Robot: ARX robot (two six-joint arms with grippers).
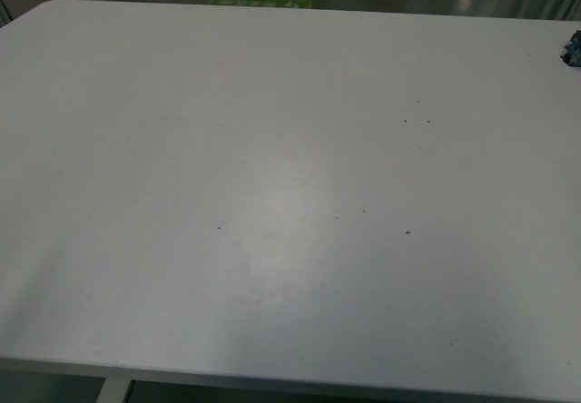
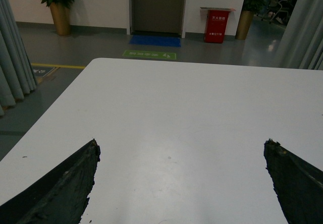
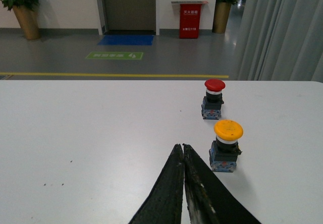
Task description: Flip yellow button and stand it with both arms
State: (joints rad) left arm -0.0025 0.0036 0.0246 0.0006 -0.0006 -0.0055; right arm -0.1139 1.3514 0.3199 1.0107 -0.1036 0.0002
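In the right wrist view the yellow button (image 3: 227, 146) stands upright on the white table (image 3: 75, 123), yellow cap up, black and blue block below. My right gripper (image 3: 180, 147) is shut and empty. Its tips lie just beside the button, apart from it. My left gripper (image 2: 181, 146) is open and empty over bare table (image 2: 176, 98), and no button shows between its fingers (image 2: 75, 178). Neither arm nor any yellow cap shows in the front view.
A red-capped button (image 3: 214, 99) stands upright a little beyond the yellow one. In the front view a bluish-black block (image 1: 572, 49) sits at the table's far right edge. Grey curtains (image 3: 282, 27) hang beyond the table's far edge.
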